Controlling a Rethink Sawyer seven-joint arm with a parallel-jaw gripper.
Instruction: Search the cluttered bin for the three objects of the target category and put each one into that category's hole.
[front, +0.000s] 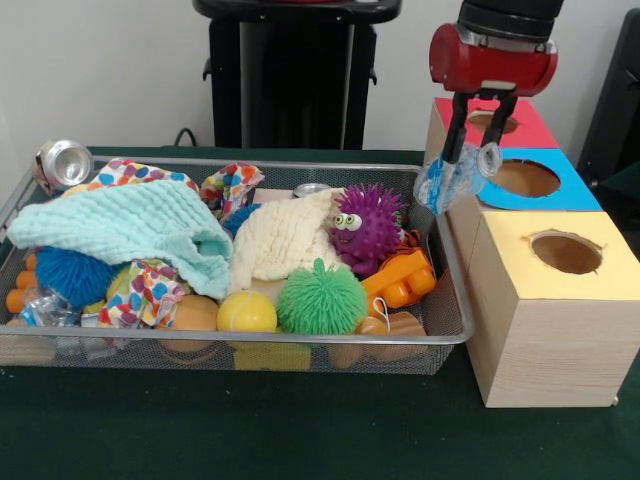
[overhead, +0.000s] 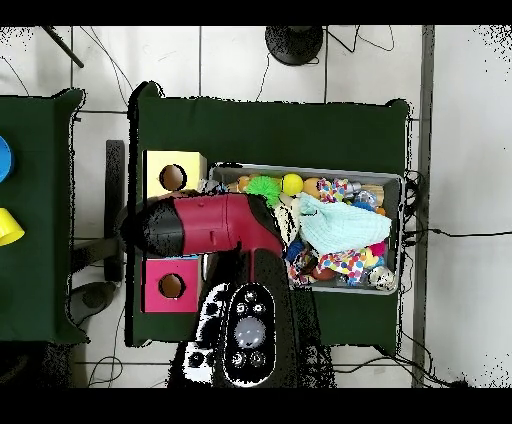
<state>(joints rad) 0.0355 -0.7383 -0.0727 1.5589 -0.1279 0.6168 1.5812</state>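
Fingers of the red-and-black gripper (front: 470, 150) pinch a crumpled clear plastic bottle with a blue label (front: 447, 183), dangling between the wire mesh bin (front: 440, 335) and the blue-topped wooden box's hole (front: 525, 178), which lies just beside it, rightward in the front view.

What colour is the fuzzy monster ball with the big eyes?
Purple. The spiky monster ball with googly eyes lies in the wire bin; the front view shows it best.
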